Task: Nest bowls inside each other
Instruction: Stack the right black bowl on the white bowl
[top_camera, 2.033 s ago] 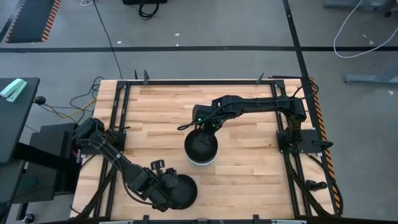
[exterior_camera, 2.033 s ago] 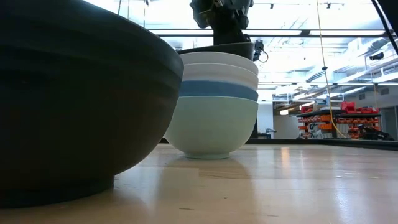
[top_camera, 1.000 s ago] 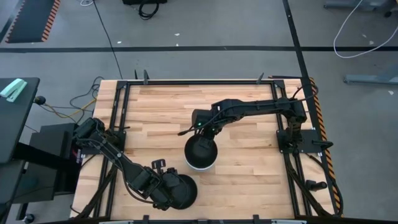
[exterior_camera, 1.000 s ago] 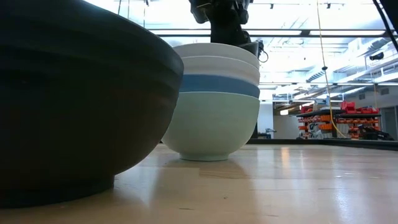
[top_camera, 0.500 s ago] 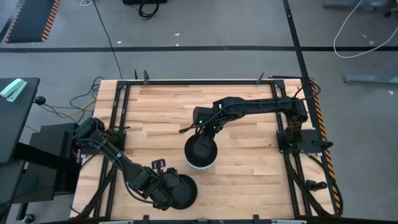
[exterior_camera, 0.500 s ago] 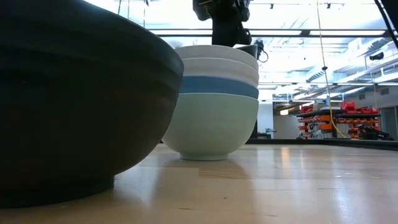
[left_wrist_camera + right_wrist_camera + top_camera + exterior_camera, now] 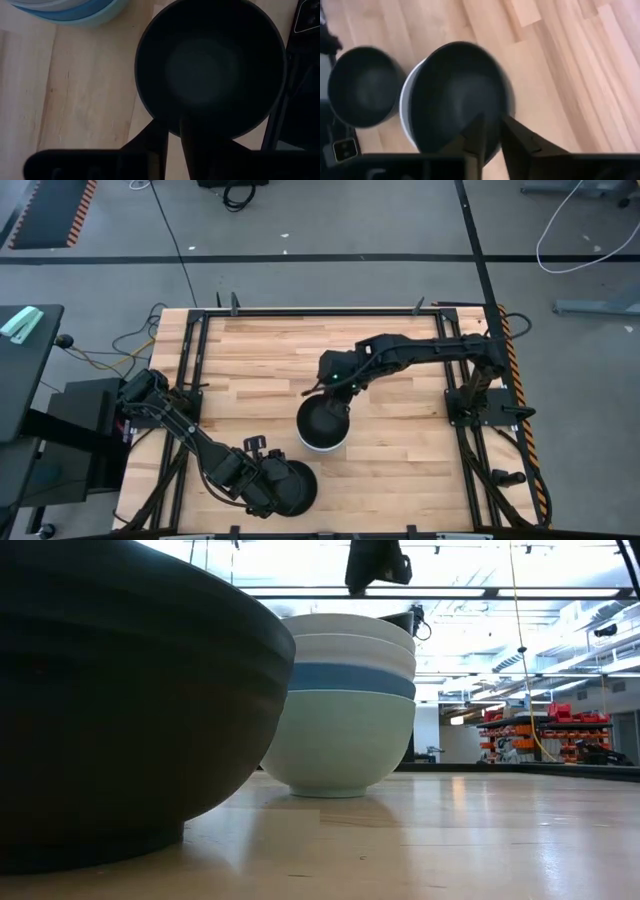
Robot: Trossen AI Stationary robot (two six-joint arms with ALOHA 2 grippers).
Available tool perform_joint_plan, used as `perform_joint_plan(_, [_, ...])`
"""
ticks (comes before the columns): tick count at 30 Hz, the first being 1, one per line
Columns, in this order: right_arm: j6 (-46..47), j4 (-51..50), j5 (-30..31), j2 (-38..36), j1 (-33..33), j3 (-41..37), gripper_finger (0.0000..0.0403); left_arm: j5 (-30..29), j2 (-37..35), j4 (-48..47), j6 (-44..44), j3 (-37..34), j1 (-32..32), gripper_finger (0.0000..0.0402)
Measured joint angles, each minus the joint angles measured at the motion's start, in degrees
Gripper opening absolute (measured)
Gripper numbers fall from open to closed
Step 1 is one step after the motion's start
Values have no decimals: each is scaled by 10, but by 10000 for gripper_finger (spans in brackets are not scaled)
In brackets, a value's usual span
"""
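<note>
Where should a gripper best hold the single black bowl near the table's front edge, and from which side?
Probably by its rim, from above: the black bowl stands upright with its mouth open and its wall is thin. The left gripper already hovers above the bowl.

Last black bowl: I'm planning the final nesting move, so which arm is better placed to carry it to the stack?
Left: its gripper already sits at the loose black bowl; the right gripper hovers by the stack.

- black bowl (image 7: 120, 700) fills the near left, sitting on table (image 7: 450, 840)
- stack (image 7: 345, 705) behind it — mint bottom, blue band, white, then black on top
- gripper (image 7: 376, 565) hangs above stack, apart from it
</note>
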Motion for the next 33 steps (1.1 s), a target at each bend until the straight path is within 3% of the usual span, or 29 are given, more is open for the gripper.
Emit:
perform_joint_plan(4, [-22, 0, 10, 0, 12, 0, 9, 0, 0, 1, 0, 0, 0, 51])
perform_joint_plan(24, [-31, 29, 16, 0, -2, -84, 2, 0, 0, 1, 0, 0, 0, 46])
perform_joint_plan(33, [-46, 89, -17, 0, -23, -135, 1, 0, 0, 1, 0, 0, 0, 40])
